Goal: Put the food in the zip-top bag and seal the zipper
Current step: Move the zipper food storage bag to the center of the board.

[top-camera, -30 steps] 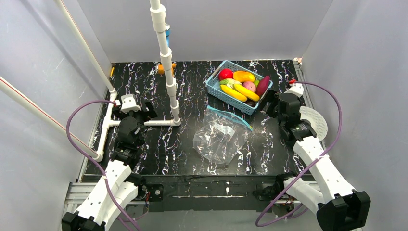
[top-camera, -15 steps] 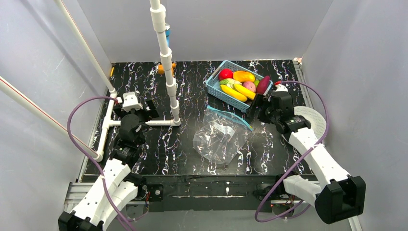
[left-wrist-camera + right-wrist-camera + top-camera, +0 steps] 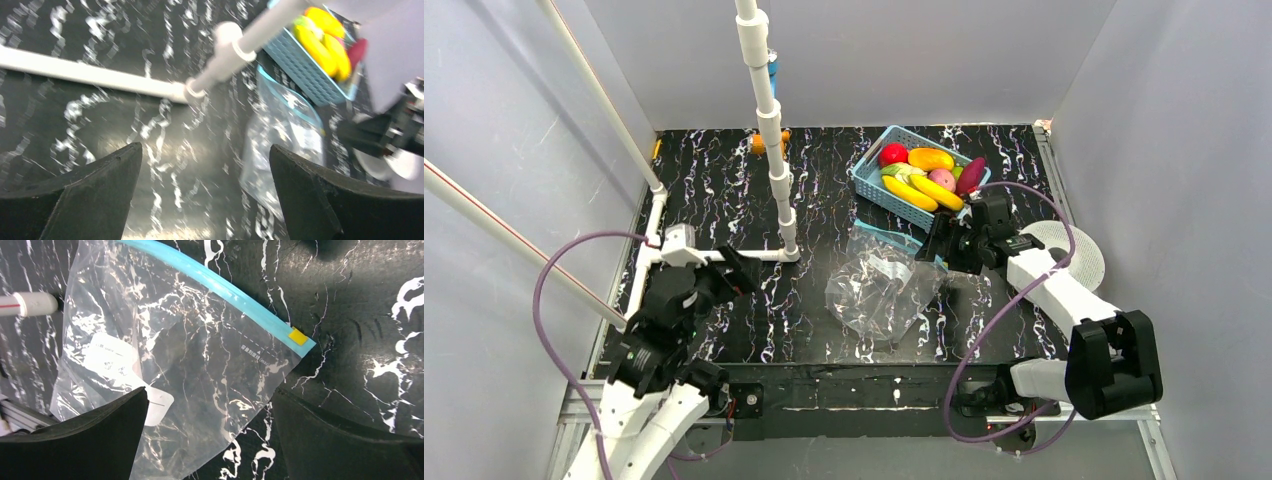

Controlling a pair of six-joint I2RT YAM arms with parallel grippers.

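Your right gripper (image 3: 939,240) hovers over the right end of the zip-top bag (image 3: 879,285), jaws spread wide and empty. The bag lies flat and crumpled near the middle of the black marbled table (image 3: 754,320); through the plastic you see its white label (image 3: 116,362). The zipper (image 3: 220,287) runs along the far edge of the bag, with a small yellow tab (image 3: 298,336) at its right end. The food (image 3: 929,172) lies in the light-blue basket (image 3: 864,180) just behind the bag. Your left gripper (image 3: 729,275) is wide too — empty, well apart on the left.
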